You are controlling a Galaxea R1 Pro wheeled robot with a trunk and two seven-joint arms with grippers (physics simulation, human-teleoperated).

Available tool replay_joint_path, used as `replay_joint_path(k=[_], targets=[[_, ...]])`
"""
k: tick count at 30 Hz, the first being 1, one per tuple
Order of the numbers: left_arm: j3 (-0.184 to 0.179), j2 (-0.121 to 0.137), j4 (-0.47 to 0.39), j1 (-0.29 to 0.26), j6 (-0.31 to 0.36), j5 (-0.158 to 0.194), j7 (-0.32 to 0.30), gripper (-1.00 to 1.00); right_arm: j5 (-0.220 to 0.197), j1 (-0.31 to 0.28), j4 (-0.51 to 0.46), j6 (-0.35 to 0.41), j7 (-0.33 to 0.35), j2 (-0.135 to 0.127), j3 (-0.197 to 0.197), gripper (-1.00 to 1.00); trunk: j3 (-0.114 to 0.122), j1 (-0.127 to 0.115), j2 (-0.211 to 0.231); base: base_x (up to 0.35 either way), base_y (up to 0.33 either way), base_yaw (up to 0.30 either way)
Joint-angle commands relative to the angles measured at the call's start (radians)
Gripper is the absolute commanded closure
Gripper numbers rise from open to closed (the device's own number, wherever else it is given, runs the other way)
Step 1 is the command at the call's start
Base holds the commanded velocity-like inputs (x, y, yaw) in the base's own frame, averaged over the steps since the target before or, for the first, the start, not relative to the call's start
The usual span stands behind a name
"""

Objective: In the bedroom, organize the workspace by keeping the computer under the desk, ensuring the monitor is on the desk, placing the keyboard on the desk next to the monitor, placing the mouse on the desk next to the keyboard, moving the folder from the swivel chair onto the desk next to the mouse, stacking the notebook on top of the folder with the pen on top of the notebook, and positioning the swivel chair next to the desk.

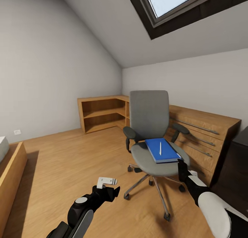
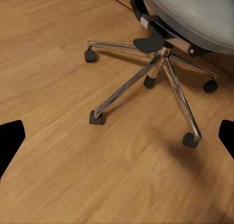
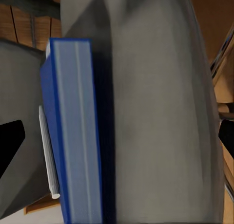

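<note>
The right gripper (image 1: 182,166), jaws spread, sits at the near edge of the bright-blue flat folder (image 1: 161,150) on the grey padded swivel chair (image 1: 151,127), so a hasty pinch risks rolling off the thin white-silver pen (image 1: 160,148) or pushing the castored chair away, while the left gripper (image 1: 109,188), whose jaws are spread too, hangs over the floor.

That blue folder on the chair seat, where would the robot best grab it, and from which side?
Probably its front corner, which lies within the seat's edge, approached from the front right where the right end effector hovers. The folder lies flat on the chair, so an edge pinch suits it. The pen on top could roll off.
</note>
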Motion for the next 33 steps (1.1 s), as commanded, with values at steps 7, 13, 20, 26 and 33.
replay_joint_path(k=[7, 13, 20, 26, 33], targets=[[-0.002, 0.000, -0.001, -0.001, 0.003, 0.010, 0.009, -1.00, -0.009, -0.001, -0.001, 0.003, 0.005, -0.001, -0.004, -1.00, -0.001, 0.000, 0.000, 0.032, 0.000, 0.000], [-0.002, 0.000, 0.005, -0.001, 0.003, 0.012, 0.009, -1.00, -0.010, -0.001, -0.002, 0.004, 0.005, -0.002, -0.004, -1.00, -0.001, 0.000, 0.000, -0.042, 0.000, 0.000], [-0.003, 0.000, 0.031, -0.001, 0.003, 0.013, 0.009, -1.00, -0.010, -0.001, -0.003, 0.003, 0.016, -0.003, -0.004, -1.00, -0.001, 0.000, 0.000, -0.269, 0.000, 0.000], [-0.003, 0.000, 0.034, -0.001, 0.003, 0.013, 0.009, -1.00, -0.010, -0.001, -0.002, 0.004, 0.033, -0.002, -0.004, -1.00, -0.001, 0.000, 0.000, -0.257, 0.000, 0.000], [-0.003, 0.000, 0.034, -0.001, 0.003, 0.013, 0.009, -1.00, -0.009, -0.001, 0.003, 0.003, 0.038, 0.002, -0.004, -1.00, -0.001, 0.000, 0.000, -0.072, 0.000, 0.000]])
